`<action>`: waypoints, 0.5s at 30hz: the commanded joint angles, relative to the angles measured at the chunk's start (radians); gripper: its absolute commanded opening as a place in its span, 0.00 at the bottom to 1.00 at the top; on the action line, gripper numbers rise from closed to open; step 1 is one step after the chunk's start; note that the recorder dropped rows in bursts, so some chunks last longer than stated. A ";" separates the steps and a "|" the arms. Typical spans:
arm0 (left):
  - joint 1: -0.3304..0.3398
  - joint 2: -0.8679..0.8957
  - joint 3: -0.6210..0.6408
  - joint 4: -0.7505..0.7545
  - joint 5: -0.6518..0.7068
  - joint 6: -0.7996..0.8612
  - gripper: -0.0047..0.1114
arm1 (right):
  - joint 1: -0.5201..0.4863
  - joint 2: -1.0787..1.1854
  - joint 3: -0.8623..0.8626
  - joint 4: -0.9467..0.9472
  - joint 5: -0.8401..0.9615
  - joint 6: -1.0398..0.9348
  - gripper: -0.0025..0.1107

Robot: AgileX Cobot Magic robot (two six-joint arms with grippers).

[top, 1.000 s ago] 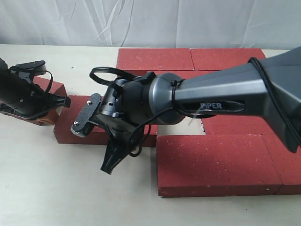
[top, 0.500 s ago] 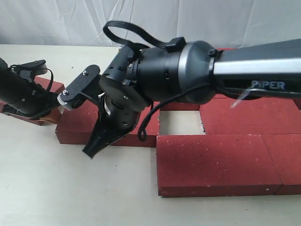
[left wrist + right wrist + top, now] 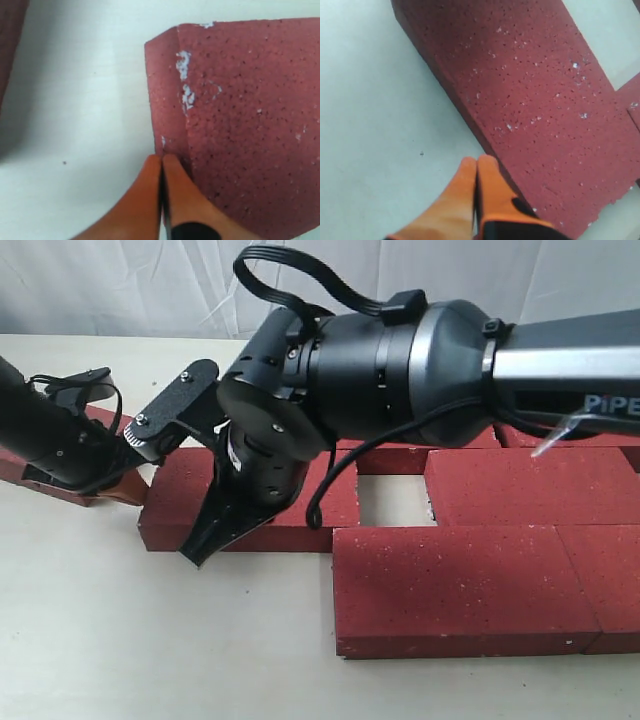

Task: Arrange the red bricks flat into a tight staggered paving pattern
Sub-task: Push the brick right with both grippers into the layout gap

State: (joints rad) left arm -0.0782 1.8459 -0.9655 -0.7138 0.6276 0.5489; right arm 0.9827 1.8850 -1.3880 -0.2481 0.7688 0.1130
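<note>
A loose red brick (image 3: 300, 505) lies flat, left of the paved group, with a small gap (image 3: 390, 498) of bare table between them. My right gripper (image 3: 203, 545) reaches across the middle and is shut, empty, its orange fingertips (image 3: 487, 167) above the table beside this brick's (image 3: 530, 100) long front side. My left gripper (image 3: 140, 496) is also shut and empty, its tips (image 3: 172, 165) at the corner of the same brick's (image 3: 240, 125) left end. Paved bricks (image 3: 450, 585) lie flat at the right. The right arm hides the back row.
Another red brick (image 3: 105, 420) lies under the left arm, also seen at the edge of the left wrist view (image 3: 10, 40). A paved brick's corner (image 3: 632, 105) shows in the right wrist view. White cloth hangs behind the table (image 3: 120, 640).
The loose brick has slid to the right, nearer the paved group. The right gripper has risen beside its front side, and the left gripper has followed its left end.
</note>
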 commanded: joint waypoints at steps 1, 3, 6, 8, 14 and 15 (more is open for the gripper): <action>-0.072 -0.002 -0.003 -0.018 -0.002 0.010 0.04 | -0.029 -0.010 -0.003 0.017 0.007 0.027 0.02; -0.096 -0.002 -0.003 -0.018 -0.010 0.010 0.04 | -0.076 -0.010 -0.003 0.072 0.014 0.027 0.02; -0.116 -0.002 -0.003 -0.039 -0.021 0.010 0.04 | -0.156 -0.010 -0.003 0.148 0.038 0.020 0.02; -0.125 -0.002 -0.003 -0.067 -0.028 0.012 0.04 | -0.215 -0.010 -0.003 0.172 0.061 0.018 0.02; -0.125 -0.002 -0.003 -0.084 -0.047 0.012 0.04 | -0.337 -0.010 -0.003 0.195 0.082 0.012 0.02; -0.125 -0.002 -0.003 -0.092 -0.047 0.013 0.04 | -0.353 -0.010 -0.003 0.197 0.082 0.012 0.02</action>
State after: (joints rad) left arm -0.1999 1.8459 -0.9655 -0.7856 0.5891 0.5574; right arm 0.6626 1.8850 -1.3880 -0.0575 0.8451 0.1316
